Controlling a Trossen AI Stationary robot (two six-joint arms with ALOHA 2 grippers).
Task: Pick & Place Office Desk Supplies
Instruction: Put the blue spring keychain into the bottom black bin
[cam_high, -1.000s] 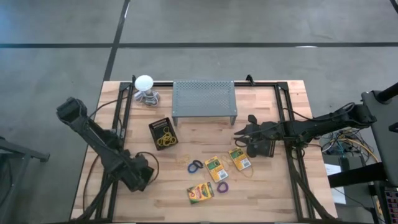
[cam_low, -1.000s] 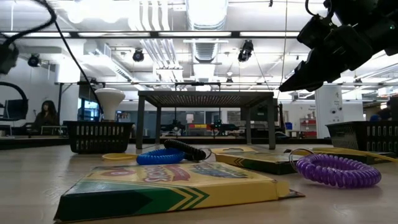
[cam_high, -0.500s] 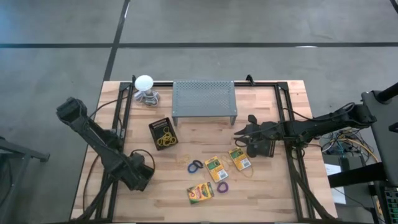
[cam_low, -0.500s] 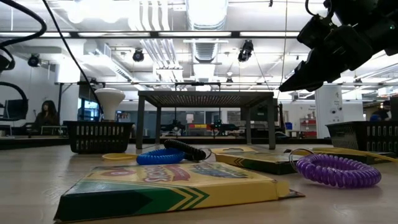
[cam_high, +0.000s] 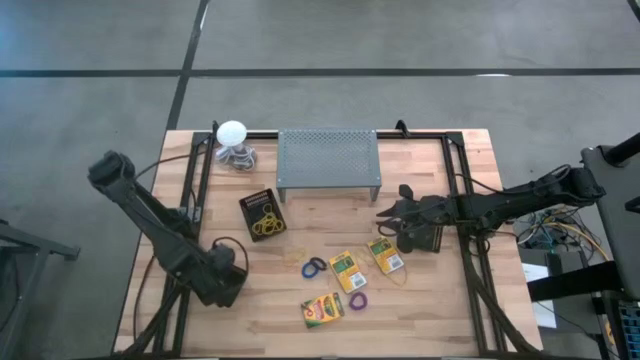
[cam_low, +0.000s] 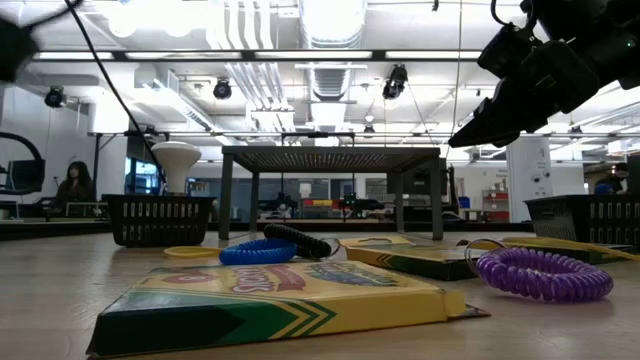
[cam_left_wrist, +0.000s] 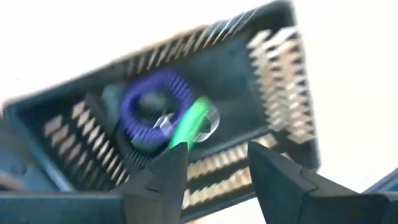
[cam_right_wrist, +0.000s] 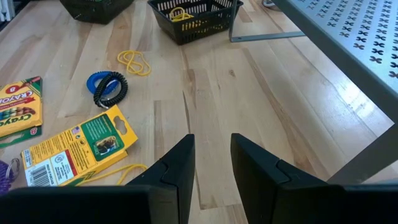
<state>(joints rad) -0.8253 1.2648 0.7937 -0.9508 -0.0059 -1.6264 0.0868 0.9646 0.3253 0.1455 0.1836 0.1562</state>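
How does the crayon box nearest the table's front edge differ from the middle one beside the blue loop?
The front crayon box lies face up, showing crayon artwork, turned roughly crosswise. The middle crayon box lies back up, showing a green panel and barcode, turned roughly front-to-back. Both are yellow-and-green and lie flat.

Bare surface lies open between my right hand and the small black basket. The grey perforated stand blocks the far side. Crayon boxes and loops crowd the near middle; my left hand is over another black basket.
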